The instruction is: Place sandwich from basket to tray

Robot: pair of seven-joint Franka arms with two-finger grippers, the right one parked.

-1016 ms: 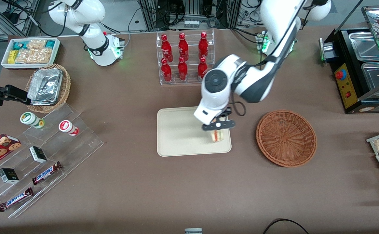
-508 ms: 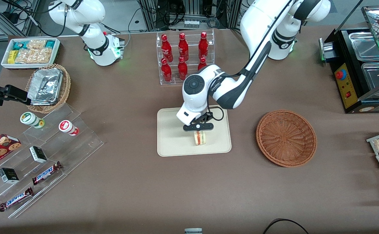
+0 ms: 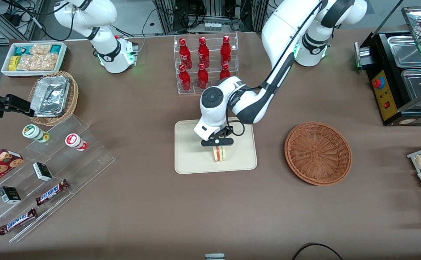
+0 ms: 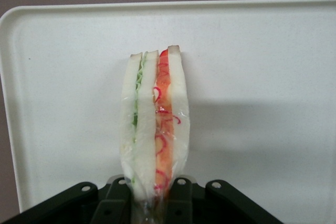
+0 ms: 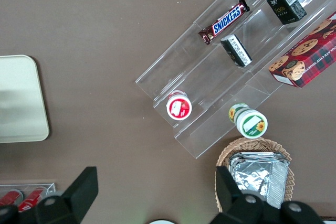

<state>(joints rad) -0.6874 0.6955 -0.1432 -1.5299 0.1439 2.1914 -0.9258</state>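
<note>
My left gripper [image 3: 217,141] is over the cream tray [image 3: 192,159], shut on the sandwich [image 3: 219,153]. The sandwich hangs edge-on just above or on the tray's middle; I cannot tell whether it touches. In the left wrist view the sandwich [image 4: 155,124] stands between the black fingers [image 4: 118,198], white bread with green and red-pink layers, over the tray [image 4: 262,77]. The reddish-brown wicker basket [image 3: 318,153] sits empty beside the tray, toward the working arm's end of the table.
A clear rack of red bottles [image 3: 205,63] stands farther from the front camera than the tray. Acrylic steps with snack bars [image 3: 44,169], a tan basket with foil containers [image 3: 53,97] and a white snack bin [image 3: 33,57] lie toward the parked arm's end. A black food warmer [image 3: 402,72] stands toward the working arm's end.
My gripper has carried the sandwich from the tray's edge nearest the basket toward the tray's middle, then shifted slightly more and a little lower.
</note>
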